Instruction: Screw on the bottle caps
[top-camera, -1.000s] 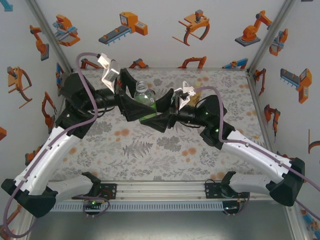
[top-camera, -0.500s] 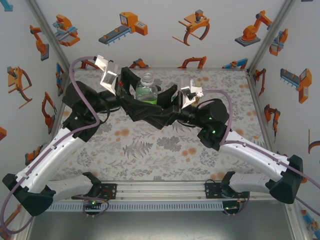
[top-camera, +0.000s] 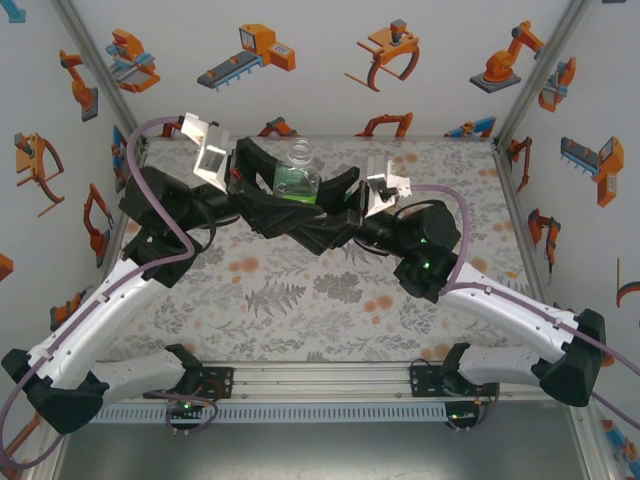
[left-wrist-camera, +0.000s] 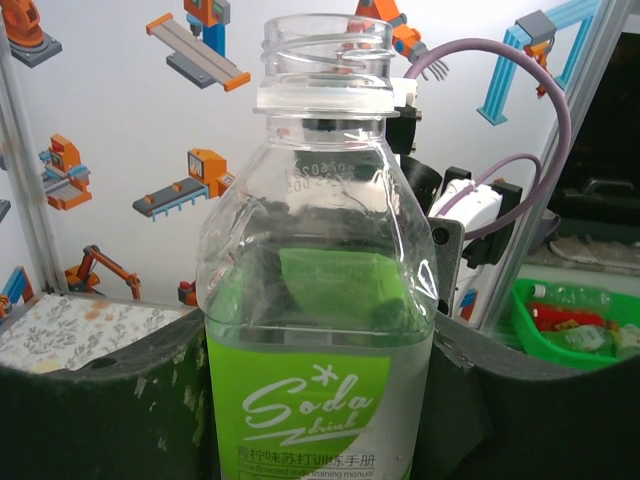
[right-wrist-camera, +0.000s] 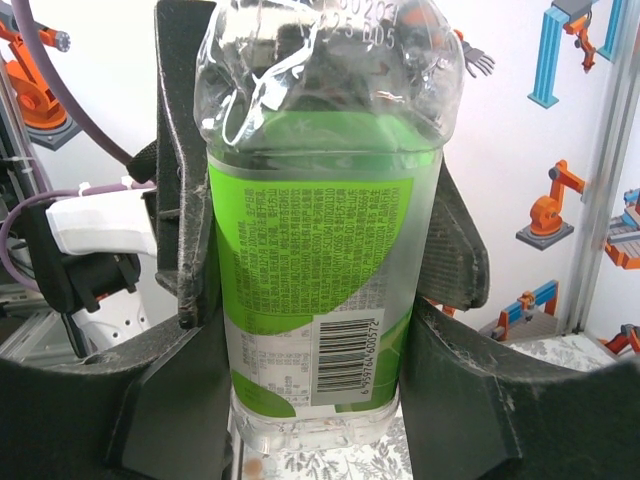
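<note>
Mid-air, bottle (top-camera: 297, 181) raised, left fingers (left-wrist-camera: 100, 410) closed

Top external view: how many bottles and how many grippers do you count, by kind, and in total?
Bottles: 1 (clear bottle, green label, no cap)
Grippers: 2 (left gripper, right gripper, both gripping it)
Total: 3

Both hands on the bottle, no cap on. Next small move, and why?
Probably open the right hand and back it off. The left hand is shut on the bottle, holding it upright, and the threaded neck is bare. With both hands on it neither can bring a cap, so one must let go.
</note>
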